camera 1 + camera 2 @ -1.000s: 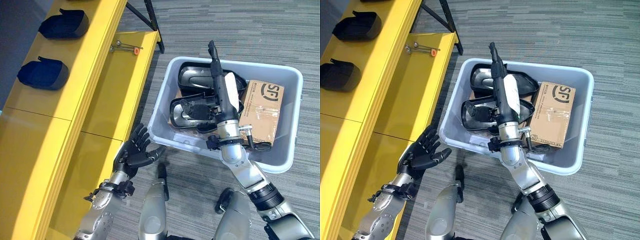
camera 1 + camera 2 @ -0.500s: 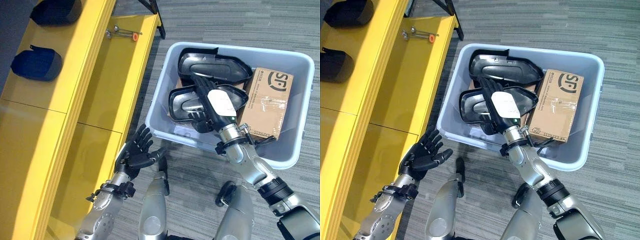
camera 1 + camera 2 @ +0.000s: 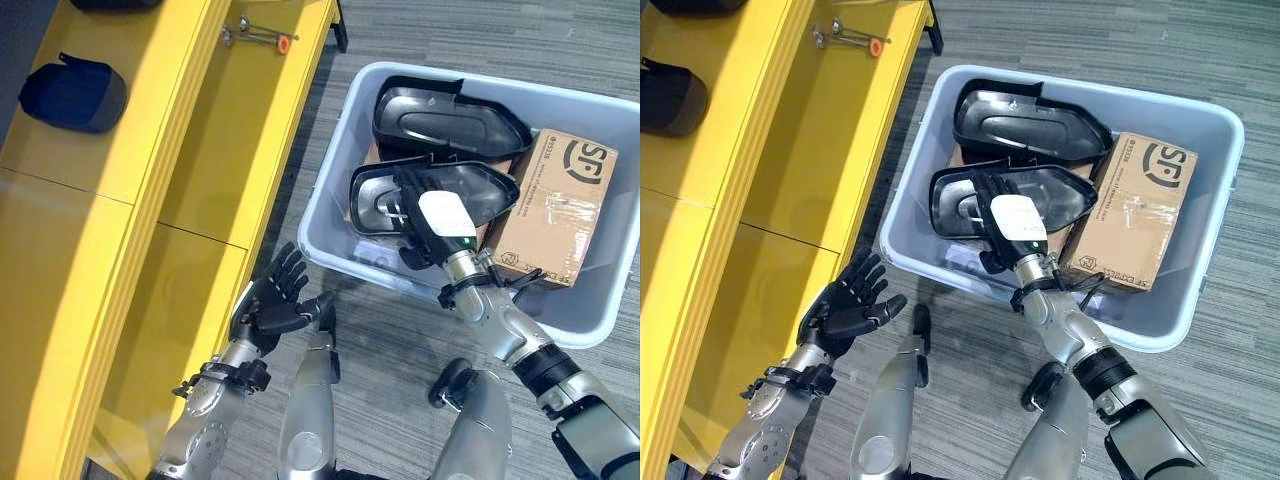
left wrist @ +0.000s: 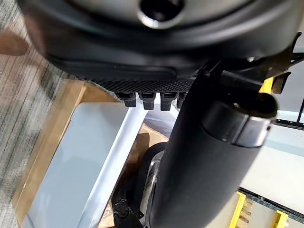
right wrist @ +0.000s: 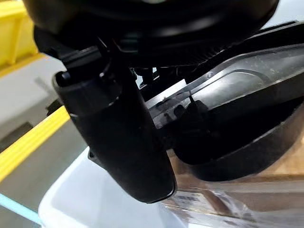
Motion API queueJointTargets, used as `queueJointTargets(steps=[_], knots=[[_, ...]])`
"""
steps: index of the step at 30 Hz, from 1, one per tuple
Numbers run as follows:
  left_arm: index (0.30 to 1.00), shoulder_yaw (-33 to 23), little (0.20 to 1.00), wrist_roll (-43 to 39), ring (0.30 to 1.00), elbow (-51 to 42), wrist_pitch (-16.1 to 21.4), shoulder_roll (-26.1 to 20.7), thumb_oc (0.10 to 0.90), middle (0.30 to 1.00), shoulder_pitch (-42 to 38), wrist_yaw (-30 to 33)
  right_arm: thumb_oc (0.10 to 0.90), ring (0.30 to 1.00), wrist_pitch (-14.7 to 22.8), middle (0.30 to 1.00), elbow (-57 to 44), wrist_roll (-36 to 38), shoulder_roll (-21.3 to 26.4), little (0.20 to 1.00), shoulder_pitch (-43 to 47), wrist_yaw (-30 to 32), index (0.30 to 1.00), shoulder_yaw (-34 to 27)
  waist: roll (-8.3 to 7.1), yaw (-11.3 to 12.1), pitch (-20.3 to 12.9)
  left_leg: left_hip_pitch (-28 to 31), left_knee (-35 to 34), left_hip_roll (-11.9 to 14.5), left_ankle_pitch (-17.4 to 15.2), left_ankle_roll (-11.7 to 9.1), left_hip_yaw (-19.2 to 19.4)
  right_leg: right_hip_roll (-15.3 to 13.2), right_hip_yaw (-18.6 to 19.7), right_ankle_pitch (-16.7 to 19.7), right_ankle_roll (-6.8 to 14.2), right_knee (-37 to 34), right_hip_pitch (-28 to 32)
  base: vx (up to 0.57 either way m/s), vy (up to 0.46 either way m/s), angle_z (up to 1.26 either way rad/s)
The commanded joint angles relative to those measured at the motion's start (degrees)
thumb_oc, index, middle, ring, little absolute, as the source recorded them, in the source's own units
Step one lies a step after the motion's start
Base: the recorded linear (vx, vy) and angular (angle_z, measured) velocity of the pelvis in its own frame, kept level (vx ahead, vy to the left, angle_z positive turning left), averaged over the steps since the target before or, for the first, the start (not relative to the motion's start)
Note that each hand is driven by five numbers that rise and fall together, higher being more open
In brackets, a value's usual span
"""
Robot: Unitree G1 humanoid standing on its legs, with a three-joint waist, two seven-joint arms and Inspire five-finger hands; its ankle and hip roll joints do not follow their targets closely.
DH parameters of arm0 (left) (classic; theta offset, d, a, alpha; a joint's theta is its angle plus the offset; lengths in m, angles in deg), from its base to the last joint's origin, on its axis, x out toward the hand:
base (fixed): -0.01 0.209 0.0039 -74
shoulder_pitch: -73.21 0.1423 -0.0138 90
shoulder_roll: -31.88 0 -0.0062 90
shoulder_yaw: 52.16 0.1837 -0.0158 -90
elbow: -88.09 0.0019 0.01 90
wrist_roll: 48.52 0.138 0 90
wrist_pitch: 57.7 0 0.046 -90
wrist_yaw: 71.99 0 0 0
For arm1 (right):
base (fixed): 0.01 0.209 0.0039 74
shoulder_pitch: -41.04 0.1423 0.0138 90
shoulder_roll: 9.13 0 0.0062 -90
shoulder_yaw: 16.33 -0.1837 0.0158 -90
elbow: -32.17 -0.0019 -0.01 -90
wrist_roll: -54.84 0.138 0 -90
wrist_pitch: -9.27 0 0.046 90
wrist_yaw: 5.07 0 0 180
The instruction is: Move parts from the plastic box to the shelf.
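Note:
A grey-blue plastic box (image 3: 328,190) stands on the floor at the right, holding two black moulded parts. My right hand (image 3: 428,215), with a white cover on its back, reaches into the box. Its fingers lie straight and spread on the nearer black part (image 3: 485,188), and in the right wrist view the thumb (image 5: 118,135) stands beside that part (image 5: 251,92). The farther black part (image 3: 445,115) lies behind it, untouched. The yellow shelf (image 3: 200,160) runs along the left. My left hand (image 3: 270,305) hovers open between shelf and box, holding nothing.
A taped cardboard box (image 3: 560,205) fills the plastic box's right side. A black part (image 3: 75,95) sits on the shelf's upper level. A metal tool with an orange tip (image 3: 262,36) lies on the lower level, which has bare yellow surface nearer me.
My right hand has come down from pointing upright over the box to lying on the nearer black part. The camera has shifted. The left hand has stayed open in place.

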Motion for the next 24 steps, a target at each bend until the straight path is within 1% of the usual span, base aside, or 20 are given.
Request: queueJointTargets(steps=[1, 3, 5, 7, 8, 9, 10, 13, 14, 16, 18, 19, 21, 22, 24], knots=[[1.0, -1.2, 1.0, 0.4, 1.0, -4.3, 5.4, -3.4, 0.9, 1.0, -3.1, -2.5, 0.9, 1.0, 4.4, 1.0, 2.1, -5.0, -0.8, 1.0, 11.4, 3.1, 1.0, 2.2, 1.65, 2.8, -0.3, -0.6, 3.1, -1.9, -9.0, 3.5, 4.1, 1.5, -3.0, -1.9, 0.2, 2.4, 0.3, 0.0, 0.0, 0.0], [1.0, -1.1, 1.0, 0.5, 1.0, -4.2, 5.4, -3.5, 0.9, 1.0, -3.4, -2.0, 0.9, 1.0, 3.7, 1.0, 4.6, -5.7, -1.2, 1.0, 12.7, 4.6, 1.0, 3.9, 1.99, 3.3, -0.3, -1.2, 3.1, -1.9, -8.8, 3.5, 3.9, 1.5, -3.4, -1.9, 0.1, 2.4, -0.2, 0.0, 0.0, 0.0], [1.0, -1.0, 1.0, 0.5, 1.0, -3.8, 5.3, -3.5, 0.9, 1.0, -3.7, -2.3, 0.9, 1.0, 2.6, 1.0, 7.1, -6.0, -1.8, 1.0, 14.0, 5.3, 1.0, 4.7, 2.39, 3.7, -0.3, -1.8, 3.0, -2.0, -8.6, 3.5, 3.8, 1.4, -3.6, -1.8, 0.1, 2.6, -0.8, 0.0, 0.0, 0.0], [1.0, -1.1, 1.0, 0.5, 1.0, -3.6, 5.2, -3.5, 0.9, 1.0, -4.0, -2.5, 0.9, 1.0, 2.3, 1.0, 8.4, -6.0, -2.1, 1.0, 14.7, 5.1, 1.0, 5.0, 2.56, 3.8, -0.3, -2.0, 2.8, -2.0, -8.5, 3.5, 3.7, 1.4, -3.7, -1.8, 0.1, 2.6, -1.0, -0.01, 0.004, 0.02], [1.0, -1.2, 1.0, 0.1, 1.0, -3.2, 5.2, -3.5, 0.9, 1.0, -4.1, -3.1, 0.9, 1.0, 1.6, 1.0, 10.0, -7.3, -2.3, 1.0, 15.4, 5.0, 1.0, 5.6, 2.92, 4.2, -0.3, -2.4, 2.7, -2.1, -8.4, 3.5, 3.7, 1.2, -3.8, -1.9, 0.1, 2.8, -1.4, -0.01, 0.009, 0.06], [1.0, -1.4, 1.0, 0.2, 1.0, -3.1, 5.1, -3.6, 0.9, 1.0, -4.0, -3.5, 0.9, 1.0, 1.5, 1.0, 11.0, -8.6, -2.5, 1.0, 15.5, 5.1, 1.0, 5.8, 3.06, 4.4, -0.3, -2.6, 2.8, -2.2, -8.5, 3.5, 3.6, 1.1, -3.9, -2.0, 0.1, 2.9, -1.5, 0.0, 0.007, 0.05], [1.0, -1.3, 1.0, 0.3, 1.0, -2.8, 5.3, -3.6, 0.9, 1.0, -4.1, -3.7, 0.9, 1.0, 0.8, 1.0, 11.9, -11.0, -2.6, 1.0, 16.0, 5.0, 1.0, 6.3, 3.18, 4.5, -0.3, -2.8, 2.9, -2.3, -8.5, 3.5, 3.6, 1.0, -4.0, -2.0, 0.1, 3.0, -1.7, 0.01, 0.003, 0.05], [1.0, -1.2, 1.0, 0.3, 1.0, -2.4, 5.8, -3.7, 0.9, 1.0, -4.5, -4.2, 0.9, 1.0, -0.9, 1.0, 15.6, -15.1, -2.8, 1.0, 17.7, 4.6, 1.0, 8.7, 3.58, 5.2, -0.3, -3.4, 3.3, -2.2, -8.6, 3.6, 3.8, 0.6, -4.5, -2.0, 0.0, 3.2, -2.2, 0.0, 0.002, 0.02], [1.0, -1.2, 1.0, 0.3, 1.0, -2.4, 5.8, -3.7, 0.9, 1.0, -4.5, -4.3, 0.9, 1.0, -0.9, 1.0, 15.9, -15.2, -2.8, 1.0, 17.8, 4.8, 1.0, 8.9, 3.61, 5.2, -0.3, -3.5, 3.3, -2.2, -8.6, 3.6, 3.7, 0.6, -4.6, -2.0, 0.0, 3.2, -2.3, 0.0, 0.0, 0.0], [1.0, -1.2, 1.0, 0.5, 1.0, -2.2, 5.9, -3.7, 0.9, 1.0, -4.5, -4.4, 0.9, 1.0, -3.5, 1.0, 18.3, -14.3, -3.5, 1.0, 18.2, 6.0, 1.0, 10.3, 3.85, 5.8, -0.3, -4.3, 3.5, -2.1, -8.6, 3.5, 3.6, 0.3, -5.1, -1.9, 0.0, 3.4, -2.8, 0.0, -0.01, 0.02], [1.0, -1.1, 1.0, 0.4, 1.0, -2.0, 6.0, -3.6, 0.9, 1.0, -4.6, -4.4, 0.9, 1.0, -4.9, 1.0, 19.8, -13.1, -4.1, 1.0, 18.4, 7.5, 1.0, 10.5, 4.01, 5.9, -0.3, -4.7, 3.6, -2.0, -8.5, 3.5, 3.6, 0.2, -5.2, -1.9, 0.0, 3.7, -3.3, -0.01, -0.01, 0.04], [1.0, -1.1, 1.0, 0.8, 1.0, -1.8, 6.3, -3.9, 0.9, 1.0, -4.7, -4.7, 0.9, 1.0, -5.7, 1.0, 22.1, -12.5, -4.7, 1.0, 19.1, 7.7, 1.0, 10.2, 4.31, 6.2, -0.3, -5.2, 3.6, -2.0, -8.4, 3.5, 3.5, 0.1, -5.3, -1.9, 0.0, 3.9, -3.8, -0.02, -0.009, 0.03], [1.0, -1.2, 1.0, 0.7, 1.0, -1.6, 6.4, -3.9, 0.9, 1.0, -4.9, -5.2, 0.9, 1.0, -6.5, 1.0, 23.1, -12.2, -4.9, 1.0, 19.3, 7.9, 1.0, 10.2, 4.42, 6.4, -0.3, -5.5, 3.6, -2.0, -8.4, 3.5, 3.5, -0.1, -5.4, -2.0, 0.0, 4.1, -4.0, 0.0, 0.0, 0.0], [1.0, -1.2, 1.0, 0.6, 1.0, -1.5, 6.0, -3.9, 0.9, 1.0, -5.0, -5.5, 0.9, 1.0, -8.1, 1.0, 23.9, -11.3, -5.1, 1.0, 19.3, 7.4, 1.0, 10.3, 4.42, 6.5, -0.3, -6.1, 3.8, -2.0, -8.4, 3.5, 3.4, -0.2, -5.6, -2.0, 0.0, 4.2, -4.3, 0.0, 0.0, 0.0], [1.0, -1.2, 1.0, 0.6, 1.0, -1.6, 5.8, -4.0, 0.9, 1.0, -5.1, -5.6, 0.9, 1.0, -8.8, 1.0, 24.2, -10.7, -5.3, 1.0, 19.2, 6.5, 1.0, 10.2, 4.37, 6.6, -0.3, -6.3, 3.9, -2.0, -8.3, 3.5, 3.4, -0.2, -5.7, -1.9, 0.0, 4.2, -4.5, 0.0, 0.0, 0.0]])
